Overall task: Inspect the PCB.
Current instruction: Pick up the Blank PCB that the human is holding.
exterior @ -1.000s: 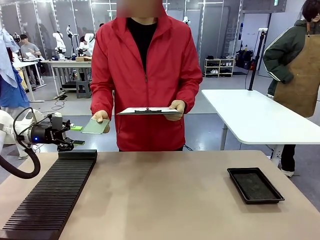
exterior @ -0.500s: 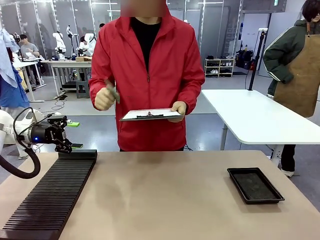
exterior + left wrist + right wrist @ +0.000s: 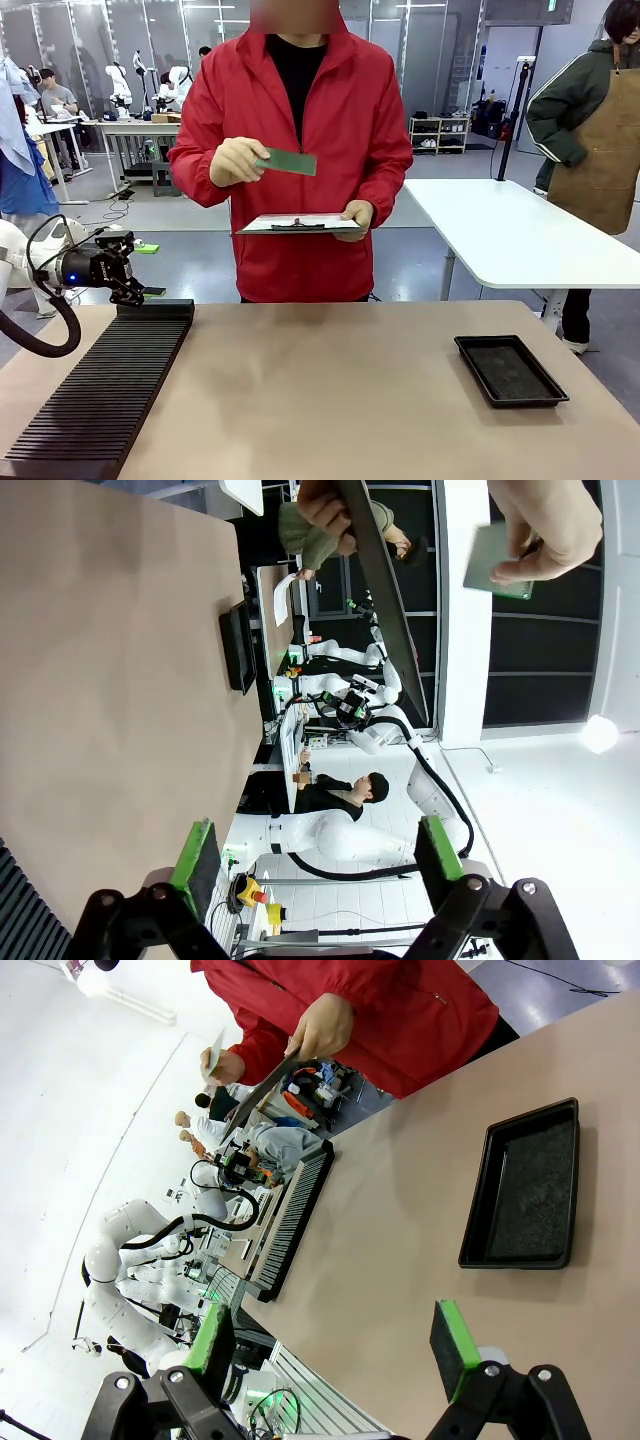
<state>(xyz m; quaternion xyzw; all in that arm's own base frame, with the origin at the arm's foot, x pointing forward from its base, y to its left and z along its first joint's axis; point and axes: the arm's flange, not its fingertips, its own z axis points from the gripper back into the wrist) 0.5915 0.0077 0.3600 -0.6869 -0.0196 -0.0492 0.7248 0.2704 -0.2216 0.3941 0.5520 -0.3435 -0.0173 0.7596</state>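
Note:
A person in a red jacket stands at the far side of the table. One hand holds the green PCB (image 3: 286, 161) at chest height, roughly level, above a clipboard (image 3: 298, 224) held in the other hand. The PCB (image 3: 496, 564) also appears pinched in that hand in the left wrist view, and as a pale sliver (image 3: 212, 1055) in the right wrist view. My left gripper (image 3: 150, 270) hangs open and empty at the far left, over the back end of the black slotted rack (image 3: 100, 390). The right gripper (image 3: 330, 1348) is open and empty, above the table.
A shallow black tray (image 3: 510, 370) lies on the right of the tan table (image 3: 330, 400). The long rack runs along the left side. Another person in a brown apron stands by a white table (image 3: 500, 235) at the back right.
The person lifted the PCB from low beside the clipboard up to chest height and turned it over. My left gripper stayed in place.

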